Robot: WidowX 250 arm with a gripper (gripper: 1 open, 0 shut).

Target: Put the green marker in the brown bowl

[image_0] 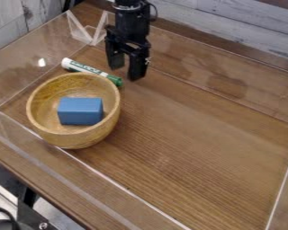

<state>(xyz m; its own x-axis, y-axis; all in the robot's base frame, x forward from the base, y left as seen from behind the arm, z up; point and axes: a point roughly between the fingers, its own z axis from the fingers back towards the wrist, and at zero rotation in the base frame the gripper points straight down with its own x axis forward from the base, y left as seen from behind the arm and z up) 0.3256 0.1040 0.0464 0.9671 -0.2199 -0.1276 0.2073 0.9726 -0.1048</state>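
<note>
pincer [126, 65] points straight down, spread wide, beside green marker [90, 71].

A brown wood-grain tabletop [194, 135] is filling most of the view, its grain running diagonally across the picture. Clear plastic walls [147, 193] are enclosing the working surface on all sides, their edges showing as pale lines. Soft light is glancing off the glossy wood, leaving pale reflections toward the upper right. Behind the far edge, a whitish planked wall [248, 18] is showing along the top of the frame. At the lower left, below the tabletop's edge, a dark area with black cables or hardware [14, 216] is lying in shadow.
</note>
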